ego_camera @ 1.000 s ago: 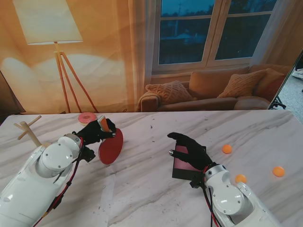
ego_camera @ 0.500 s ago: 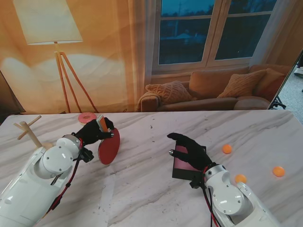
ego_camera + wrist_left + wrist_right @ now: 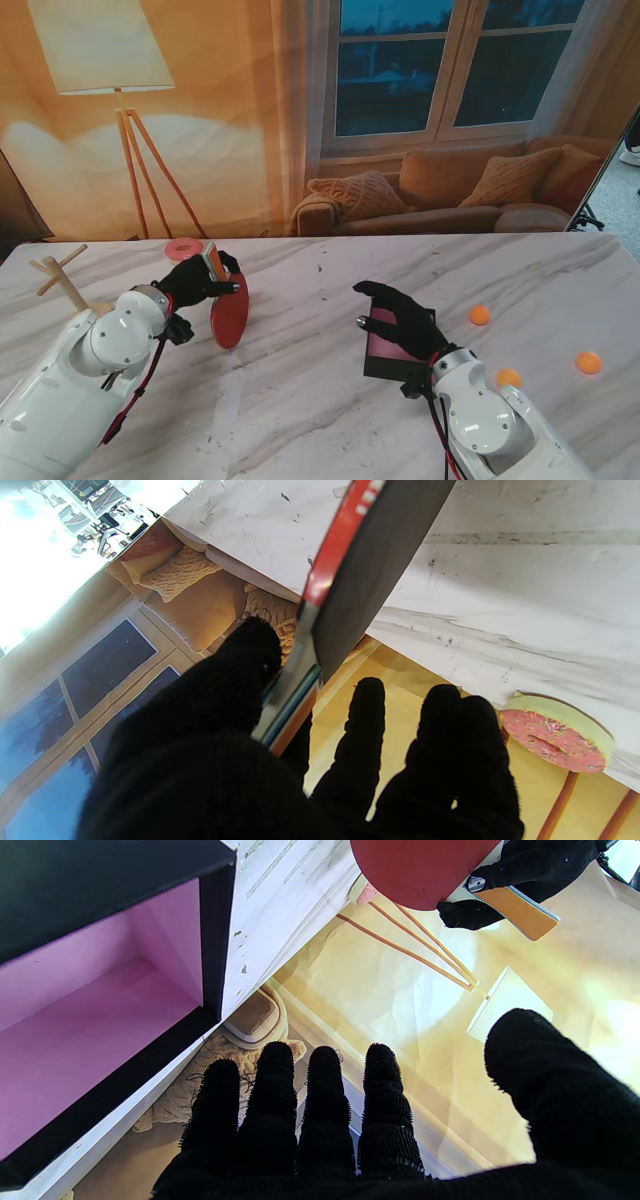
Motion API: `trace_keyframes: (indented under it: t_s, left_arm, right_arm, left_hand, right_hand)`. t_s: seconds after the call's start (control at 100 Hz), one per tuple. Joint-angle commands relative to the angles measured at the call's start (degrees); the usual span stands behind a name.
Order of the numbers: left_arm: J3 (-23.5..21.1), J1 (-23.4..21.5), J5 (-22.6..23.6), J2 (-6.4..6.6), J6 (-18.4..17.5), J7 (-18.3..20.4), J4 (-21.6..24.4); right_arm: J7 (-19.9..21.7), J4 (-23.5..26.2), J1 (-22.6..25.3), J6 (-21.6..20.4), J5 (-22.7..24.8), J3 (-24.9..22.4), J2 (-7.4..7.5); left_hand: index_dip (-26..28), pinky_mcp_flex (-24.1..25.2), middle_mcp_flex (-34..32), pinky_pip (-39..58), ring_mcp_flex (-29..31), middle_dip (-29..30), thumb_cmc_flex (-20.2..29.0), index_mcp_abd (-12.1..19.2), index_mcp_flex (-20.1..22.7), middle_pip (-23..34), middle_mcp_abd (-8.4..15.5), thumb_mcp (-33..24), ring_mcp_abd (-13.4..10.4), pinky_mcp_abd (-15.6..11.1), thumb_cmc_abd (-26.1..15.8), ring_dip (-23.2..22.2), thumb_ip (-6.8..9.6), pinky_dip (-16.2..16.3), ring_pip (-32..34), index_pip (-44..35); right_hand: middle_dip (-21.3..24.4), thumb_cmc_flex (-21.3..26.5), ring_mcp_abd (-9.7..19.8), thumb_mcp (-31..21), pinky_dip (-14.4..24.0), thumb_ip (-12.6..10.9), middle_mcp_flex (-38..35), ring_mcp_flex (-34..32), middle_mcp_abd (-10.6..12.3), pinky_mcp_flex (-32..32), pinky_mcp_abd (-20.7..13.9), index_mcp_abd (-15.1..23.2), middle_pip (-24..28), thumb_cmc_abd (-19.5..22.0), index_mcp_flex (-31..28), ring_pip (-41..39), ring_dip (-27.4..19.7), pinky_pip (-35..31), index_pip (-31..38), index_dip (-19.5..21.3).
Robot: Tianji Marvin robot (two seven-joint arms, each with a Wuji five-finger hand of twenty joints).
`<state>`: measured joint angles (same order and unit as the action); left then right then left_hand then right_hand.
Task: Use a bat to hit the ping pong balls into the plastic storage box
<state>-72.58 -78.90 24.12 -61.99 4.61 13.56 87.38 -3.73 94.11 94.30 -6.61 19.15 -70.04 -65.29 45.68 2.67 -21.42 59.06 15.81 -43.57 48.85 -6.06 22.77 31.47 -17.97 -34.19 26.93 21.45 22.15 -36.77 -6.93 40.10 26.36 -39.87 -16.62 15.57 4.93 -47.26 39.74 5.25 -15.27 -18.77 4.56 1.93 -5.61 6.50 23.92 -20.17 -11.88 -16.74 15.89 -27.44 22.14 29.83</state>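
Bat in left hand, balls far right, box between them.

Lower centre-right of stand view: right hand [image 3: 405,318], fingers spread and empty, hovers over the black storage box [image 3: 382,356]; three ping pong balls [image 3: 480,315] lie right of it. Centre-left: left hand [image 3: 192,280] part open around the bat [image 3: 229,309], blade edge-on, pointing down at the worktop [image 3: 300,400]. Right wrist view also shows the box's pink inside [image 3: 95,1020], no ball visible.

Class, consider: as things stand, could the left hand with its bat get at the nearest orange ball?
Probably not directly. The left hand holds the bat on the left, while the nearest ball lies far right, with the right hand and box between them.
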Motion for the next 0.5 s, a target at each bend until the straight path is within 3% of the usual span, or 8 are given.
trace_keyframes:
  t_s: [0.0,0.15,0.29,0.35,0.49]
  left_arm:
    - [0.2,-0.5,0.3,0.19,0.7,1.3,-0.1]
    - [0.8,-0.3,-0.3,0.25,1.3,2.0,-0.5]
    - [1.7,0.1,-1.0,0.10,1.9,1.8,-1.3]
    - [2.1,0.3,-1.0,0.11,2.1,1.9,-1.5]
    - [2.9,0.6,-0.9,0.13,2.7,2.1,-2.2]
  right_arm:
    - [0.9,0.2,0.2,0.4,-0.1,0.1,-0.03]
    - [1.1,0.2,0.3,0.5,-0.2,0.1,-0.02]
    - [1.1,0.3,0.3,0.6,-0.3,0.1,-0.01]
    - [1.2,0.3,0.3,0.6,-0.3,0.1,-0.01]
    - [1.2,0.3,0.3,0.7,-0.3,0.1,0.00]
  left_hand:
    - [-1.7,0.9,-2.3,-1.1,-0.2,0.0,-0.3,-0.7,0.2,0.4,0.3,-1.6,1.8,-1.3,-1.5,0.6,2.12,-0.3,-0.9,1.7]
    - [-4.8,-3.0,-5.3,5.3,4.8,-0.5,-1.0,-0.9,2.0,1.8,0.1,-2.1,2.9,0.0,-2.1,-3.3,2.73,3.5,4.7,5.1]
    - [-7.6,-5.1,-6.0,9.1,7.0,-0.3,-1.8,-1.2,3.3,1.8,0.1,-2.6,3.7,1.0,-2.7,-4.2,3.25,3.6,7.9,7.3]
    - [-10.9,-6.0,-5.9,10.5,7.8,0.1,-2.2,-1.2,3.9,1.4,-0.1,-2.5,3.8,1.3,-3.4,-4.5,4.01,3.1,9.5,10.4]
    - [-15.9,-8.2,-6.1,12.1,9.4,0.8,-2.6,-0.7,4.6,0.9,-0.2,-1.9,4.2,2.1,-3.5,-6.0,4.03,3.3,13.4,15.2]
  right_hand:
    - [-0.6,-0.2,0.1,1.4,0.9,-1.8,2.4,1.9,0.6,-0.5,-1.4,0.0,0.1,1.2,-0.7,-0.6,0.4,-0.5,0.7,0.4]
    - [-0.7,-0.1,0.0,1.5,0.9,-1.8,2.4,1.9,0.6,-0.5,-1.3,0.0,0.2,1.3,-0.8,-0.6,0.4,-0.4,0.8,0.4]
    - [-0.8,-0.1,0.0,1.6,1.0,-1.8,2.4,1.8,0.5,-0.5,-1.2,0.1,0.2,1.3,-0.9,-0.6,0.4,-0.4,0.8,0.4]
    - [-0.8,-0.1,0.0,1.7,1.0,-1.9,2.3,1.9,0.5,-0.6,-1.1,0.1,0.2,1.3,-0.9,-0.6,0.4,-0.4,0.8,0.4]
    - [-0.8,-0.1,-0.1,1.8,1.0,-1.9,2.4,1.8,0.6,-0.6,-1.1,0.1,0.2,1.4,-0.9,-0.5,0.4,-0.4,0.8,0.4]
